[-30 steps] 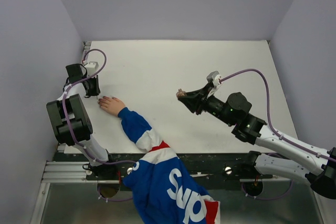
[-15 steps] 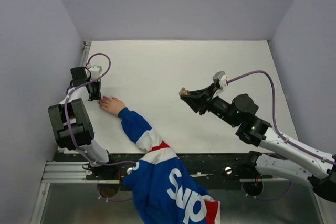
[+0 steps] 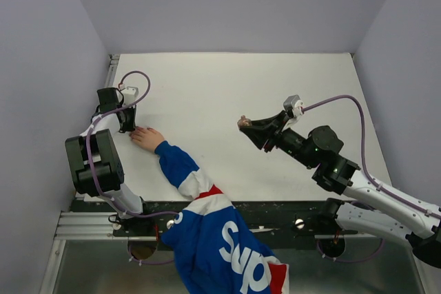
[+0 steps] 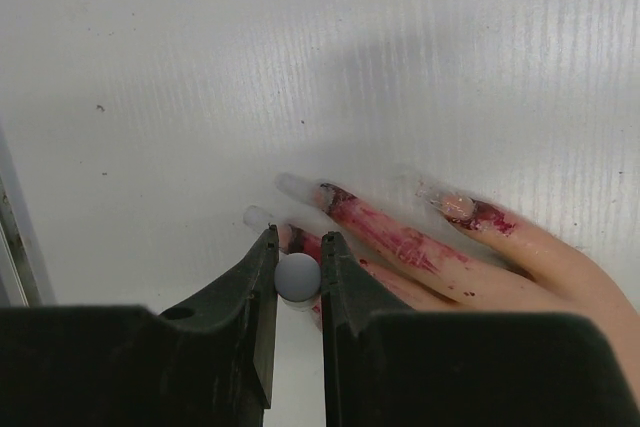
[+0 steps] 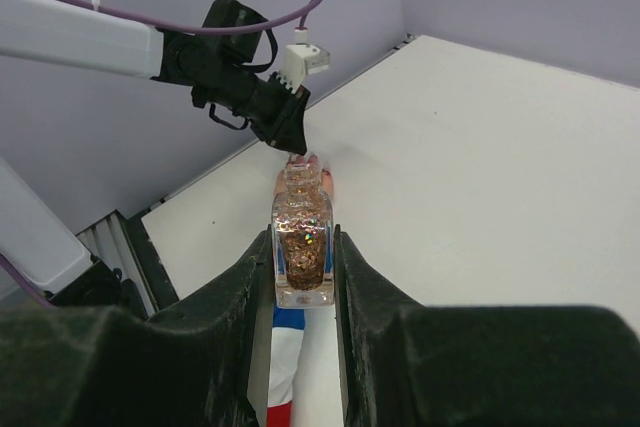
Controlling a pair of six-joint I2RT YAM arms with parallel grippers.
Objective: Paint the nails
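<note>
- The left gripper (image 3: 127, 127) sits right at the fingertips of the bare light-skinned hand (image 3: 147, 138). This hand lies flat, palm down, on the white table (image 3: 227, 87).
- In the left wrist view its two black jaws are almost closed, with only a narrow gap between them. That gap is filled by a small pale round cap (image 4: 298, 275), which they clamp. Whatever hangs below the cap is hidden.
- The cap is just above the fingertips, beside the nails (image 4: 300, 187). They are long, clear and narrow, with pinkish-red smeared at their bases and streaked back along the fingers.
- Behind the wrist, a blue, white and red sleeve (image 3: 200, 191) runs back toward the near edge of the table.
- Well to the right of the hand, the right gripper (image 3: 245, 126) is closed tight on a small square clear-glass polish bottle (image 5: 302, 247). One jaw presses each side wall.
- The polish bottle is upright and held clear of the table, and its neck is open with no cap on it.
- Coppery-pink glitter polish fills most of the bottle's body.
- In the right wrist view the hand's fingertips show just beyond the bottle's neck.
</note>
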